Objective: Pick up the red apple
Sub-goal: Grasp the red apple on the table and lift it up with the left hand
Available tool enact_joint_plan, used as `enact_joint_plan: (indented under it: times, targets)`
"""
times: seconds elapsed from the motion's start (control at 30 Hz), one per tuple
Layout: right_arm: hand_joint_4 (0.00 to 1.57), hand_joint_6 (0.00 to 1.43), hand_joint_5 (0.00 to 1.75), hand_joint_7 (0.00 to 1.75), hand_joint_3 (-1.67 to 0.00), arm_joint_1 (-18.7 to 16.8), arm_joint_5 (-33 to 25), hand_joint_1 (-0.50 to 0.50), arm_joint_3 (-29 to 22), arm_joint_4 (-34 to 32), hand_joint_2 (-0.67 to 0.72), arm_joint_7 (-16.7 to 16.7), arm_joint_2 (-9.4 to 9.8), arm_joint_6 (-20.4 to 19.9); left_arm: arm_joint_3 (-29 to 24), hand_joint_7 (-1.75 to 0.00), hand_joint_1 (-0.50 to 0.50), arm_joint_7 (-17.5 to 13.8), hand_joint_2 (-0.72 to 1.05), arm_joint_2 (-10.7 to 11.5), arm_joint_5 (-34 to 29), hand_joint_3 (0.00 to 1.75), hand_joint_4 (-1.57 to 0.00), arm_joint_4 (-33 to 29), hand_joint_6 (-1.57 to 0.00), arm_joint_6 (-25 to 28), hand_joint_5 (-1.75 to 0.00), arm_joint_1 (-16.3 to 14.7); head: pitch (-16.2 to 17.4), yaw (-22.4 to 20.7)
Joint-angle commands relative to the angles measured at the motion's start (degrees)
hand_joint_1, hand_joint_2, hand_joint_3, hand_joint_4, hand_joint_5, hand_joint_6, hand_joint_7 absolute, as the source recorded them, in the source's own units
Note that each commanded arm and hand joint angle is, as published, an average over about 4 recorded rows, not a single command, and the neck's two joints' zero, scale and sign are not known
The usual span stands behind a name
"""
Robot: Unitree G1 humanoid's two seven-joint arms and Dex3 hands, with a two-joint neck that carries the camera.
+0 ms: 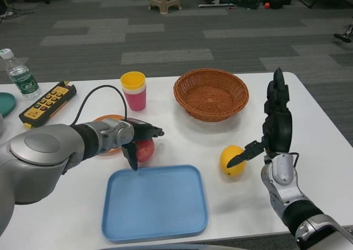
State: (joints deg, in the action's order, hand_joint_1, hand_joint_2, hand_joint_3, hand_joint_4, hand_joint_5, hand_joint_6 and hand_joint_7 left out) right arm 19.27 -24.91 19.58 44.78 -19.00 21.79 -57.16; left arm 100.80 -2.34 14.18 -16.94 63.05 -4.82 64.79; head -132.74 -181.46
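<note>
**Left hand closing around the red apple above the blue tray**

The black fingers (132,153) of the left hand (138,139) are curling down over the red apple (145,149), one hanging in front of it and others reaching across its top; whether they are pressing firmly is hard to tell. The apple, round and glossy, is sitting left of the frame's centre, just above the far edge of the blue tray (157,206), a smooth plastic rectangle with rounded corners and a raised lip. Behind the hand an orange plate (105,119) is peeking out, and a black cable (94,98) is arching over the silver forearm.

The right hand (274,123) is standing upright at the frame's right, fingers spread and holding nothing, one dark fingertip pointing towards a yellow lemon (230,157) lying near it.

Further up, a round woven wicker basket (210,92) is sitting in the upper middle, with a yellow cup stacked in a pink one (134,90) to its left. At the upper left a yellow-and-black remote (47,102) with coloured buttons, a clear water bottle (17,76) with an unreadable green label, and a teal dish (4,104) are lying near the table (182,142) edge. Bare white surface is showing between tray, lemon and basket.
</note>
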Motion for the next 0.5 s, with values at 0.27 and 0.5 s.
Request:
enact_joint_plan:
  times: [0.27, 0.5]
  targets:
    - [0.0, 0.0, 0.0, 0.0, 0.0, -0.64, -0.22, 0.08, -0.51, -0.46, 0.66, -0.14, 0.07, -0.14, -9.75, -0.21, -0.5, -3.9, 1.05, 1.4, -0.11, 0.07, -0.29, 2.01, -0.24, -1.97, 0.0, -2.5, -0.31, -0.08]
    - [0.0, 0.0, 0.0, 0.0, 0.0, -0.64, -0.22, 0.08, -0.6, -0.39, 0.69, -0.12, -0.12, -0.14, -18.98, -0.21, -0.5, -5.62, 1.05, 1.99, -0.11, 0.0, -0.3, 3.75, -0.17, -6.38, 0.0, -5.11, -0.88, -0.26]
